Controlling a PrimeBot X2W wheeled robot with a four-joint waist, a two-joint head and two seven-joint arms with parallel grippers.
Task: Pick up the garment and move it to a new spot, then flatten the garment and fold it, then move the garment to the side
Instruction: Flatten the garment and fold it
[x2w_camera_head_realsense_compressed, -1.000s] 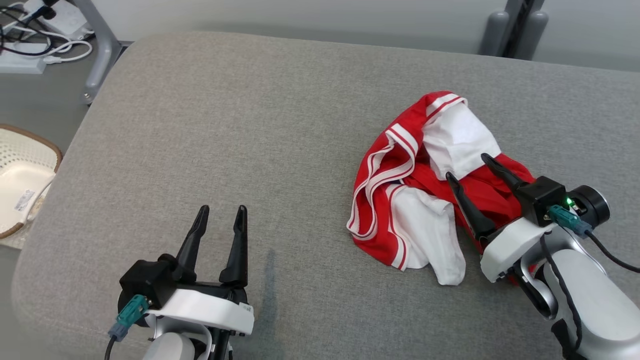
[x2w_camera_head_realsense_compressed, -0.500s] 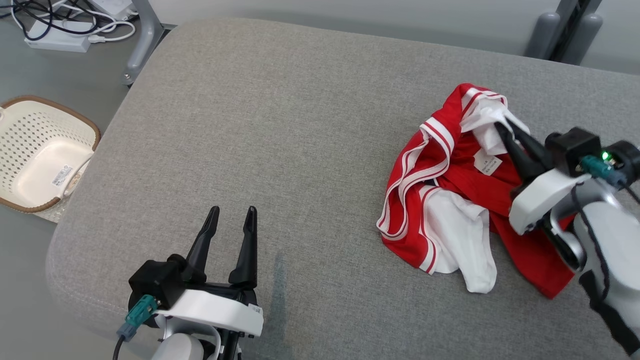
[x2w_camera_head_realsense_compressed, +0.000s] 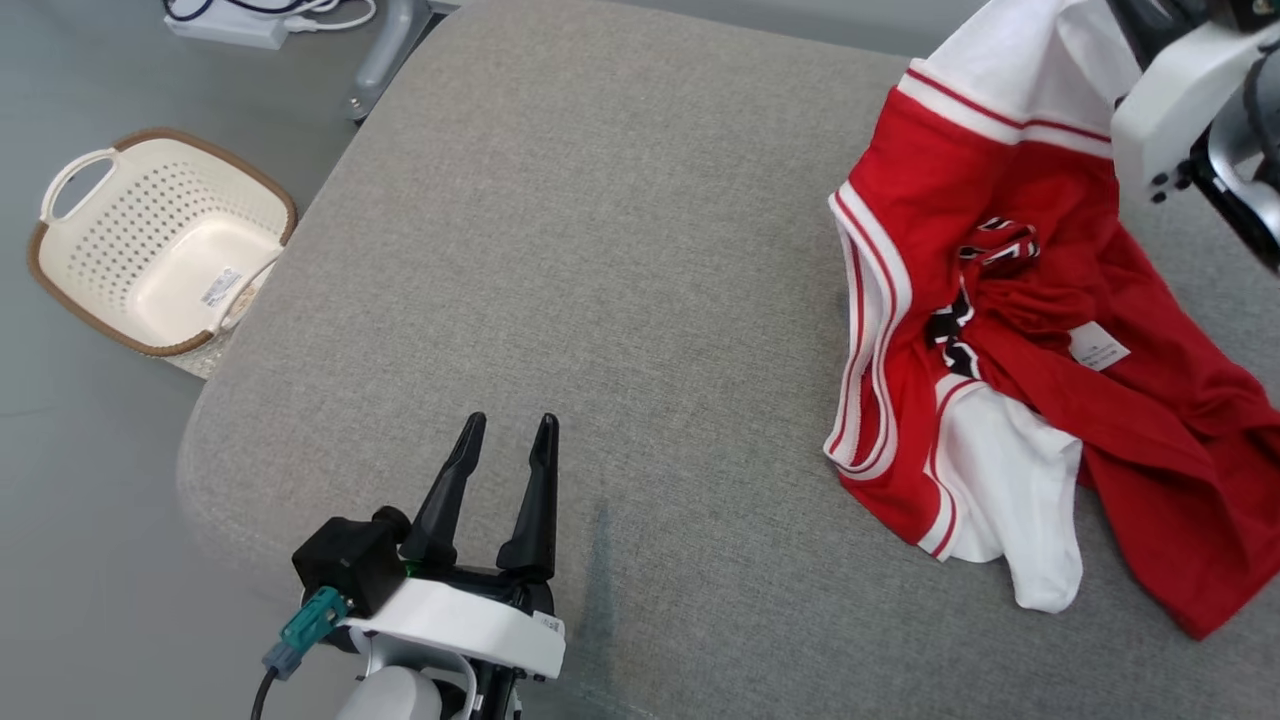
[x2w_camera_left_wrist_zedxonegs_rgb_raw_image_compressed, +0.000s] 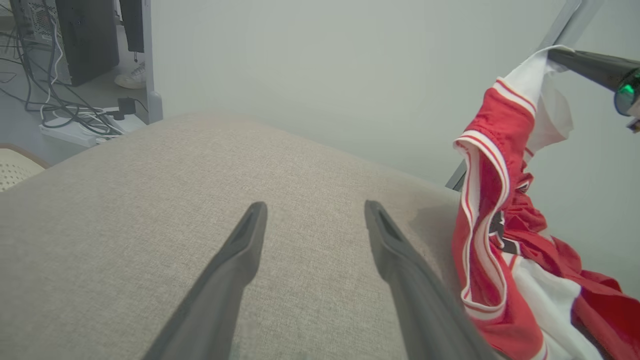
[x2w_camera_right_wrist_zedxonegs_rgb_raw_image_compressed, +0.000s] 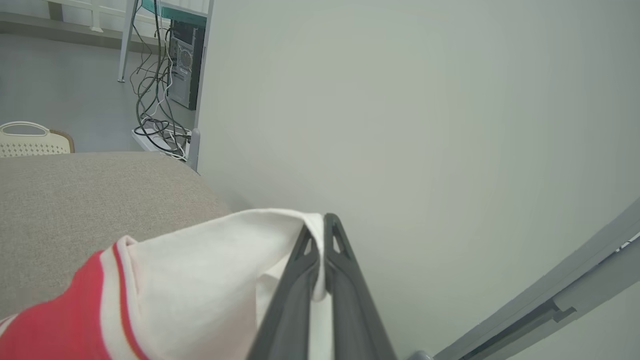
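The garment is a red jersey with white panels and striped trim, lying at the right of the grey cushioned surface. Its white top edge is pulled up off the surface while the lower part still rests there, crumpled. My right gripper is shut on that white edge, with cloth pinched between the fingers; its white wrist shows at the top right of the head view. The left wrist view shows the garment hanging from the right fingers. My left gripper is open and empty near the front edge, well left of the garment.
A cream perforated basket with a brown rim stands on the floor beyond the surface's left edge. A power strip with cables and a grey leg lie at the far left. A pale wall backs the surface.
My right gripper has shut on the garment's white edge and raised it, stretching the cloth upward. The head camera has turned, shifting the whole picture. The left gripper stays as it was.
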